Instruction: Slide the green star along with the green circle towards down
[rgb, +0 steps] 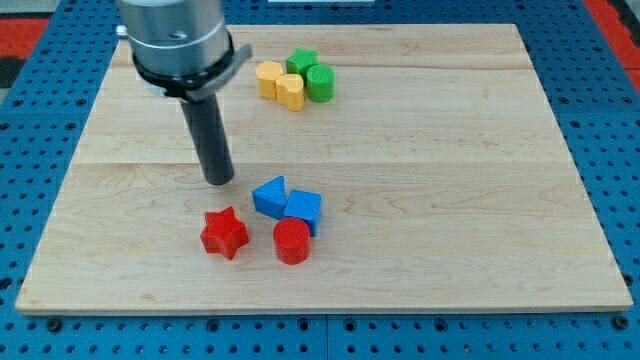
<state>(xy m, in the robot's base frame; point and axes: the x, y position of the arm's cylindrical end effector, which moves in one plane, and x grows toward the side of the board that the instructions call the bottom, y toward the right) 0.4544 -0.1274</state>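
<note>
The green star (301, 62) and the green circle (320, 83) sit near the view's top, just right of centre, touching each other. A yellow hexagon (269, 78) and a yellow heart-like block (290, 92) press against their left side. My tip (218, 181) rests on the board well below and to the left of this cluster, apart from every block. It stands above and left of the blue blocks.
A blue triangle-like block (270, 197) and a blue cube (303, 210) sit below centre, with a red star (224, 233) and a red cylinder (292, 241) under them. The wooden board (500, 200) lies on a blue pegboard.
</note>
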